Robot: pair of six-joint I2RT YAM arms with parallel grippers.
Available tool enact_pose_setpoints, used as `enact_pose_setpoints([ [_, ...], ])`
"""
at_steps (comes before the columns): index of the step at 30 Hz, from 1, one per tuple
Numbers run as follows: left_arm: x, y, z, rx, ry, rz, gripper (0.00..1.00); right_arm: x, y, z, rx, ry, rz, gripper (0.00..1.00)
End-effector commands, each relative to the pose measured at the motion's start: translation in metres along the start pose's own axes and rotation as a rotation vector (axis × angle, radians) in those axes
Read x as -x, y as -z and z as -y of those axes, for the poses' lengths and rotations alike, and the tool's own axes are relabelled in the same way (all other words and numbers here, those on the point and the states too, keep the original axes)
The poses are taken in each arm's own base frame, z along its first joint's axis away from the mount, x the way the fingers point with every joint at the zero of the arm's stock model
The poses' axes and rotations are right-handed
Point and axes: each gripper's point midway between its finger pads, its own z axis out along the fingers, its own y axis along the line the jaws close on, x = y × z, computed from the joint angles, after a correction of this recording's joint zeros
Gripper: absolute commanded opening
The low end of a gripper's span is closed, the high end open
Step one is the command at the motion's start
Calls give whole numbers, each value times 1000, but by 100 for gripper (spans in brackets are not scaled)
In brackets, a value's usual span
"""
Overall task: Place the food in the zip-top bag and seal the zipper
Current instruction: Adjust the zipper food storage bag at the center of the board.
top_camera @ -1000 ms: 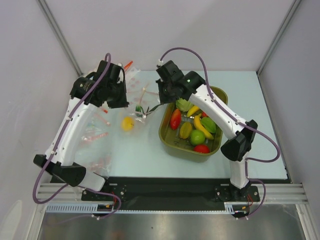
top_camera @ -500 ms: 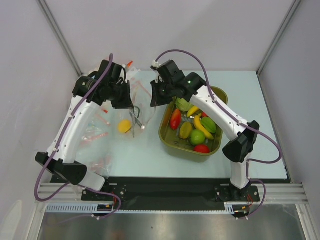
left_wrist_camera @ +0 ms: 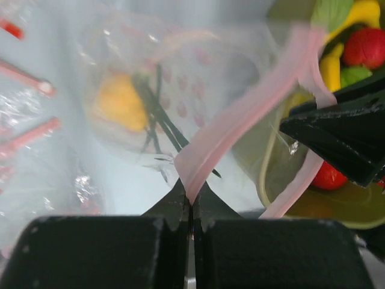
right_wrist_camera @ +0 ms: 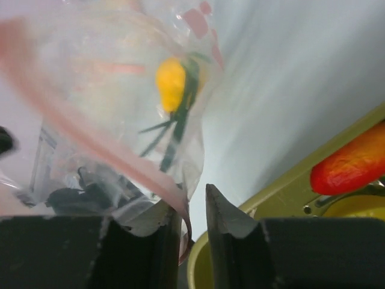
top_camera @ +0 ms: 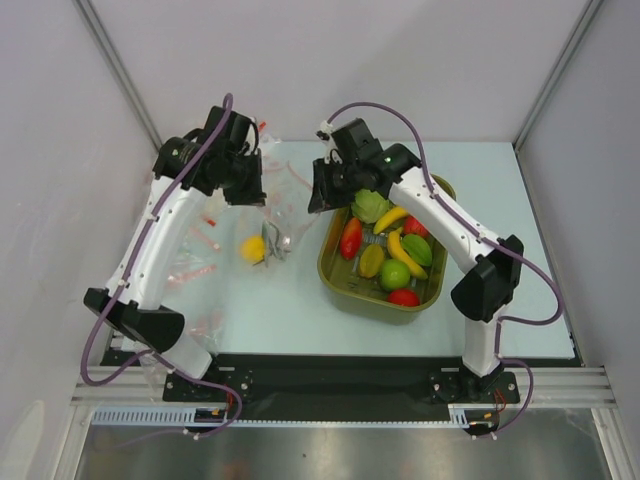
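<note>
Zip-top bag point(top_camera: 278, 208) beside olive tub point(top_camera: 326, 262) (spare bags point(top_camera: 195, 268) leftward)

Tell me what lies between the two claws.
Left wrist view: the clear plastic bag's thin pink zipper strip, pinched by the left claw, runs toward the right claw.

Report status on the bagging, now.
Left gripper shut on the zipper. Right gripper jaws apart, zipper in the gap. Zip-top bag unsealed, yellow fruit inside; remaining food in green tub. Other bags lie left, apart.
</note>
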Motion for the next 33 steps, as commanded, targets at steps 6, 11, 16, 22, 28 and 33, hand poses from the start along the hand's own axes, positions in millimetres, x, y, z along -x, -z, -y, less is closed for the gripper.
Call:
enact_pose_setpoints([
  [6,38,13,-15,112,-10,117,0,28,52,32,68,-80,182,75],
  [11,36,-9,3,-1,-36,141,0,21,76,76,7,-170,296,88],
  [16,23,-34,15,-76,-34,99,0,16,80,141,-181,-252,321,89],
  [22,23,-41,14,-44,-42,69,0,15,64,167,-271,-269,290,94],
  [28,41,-26,-25,147,-33,112,0,31,67,126,-59,-188,344,99],
  [33,46,-25,-22,99,-12,137,0,40,70,39,326,22,294,100],
])
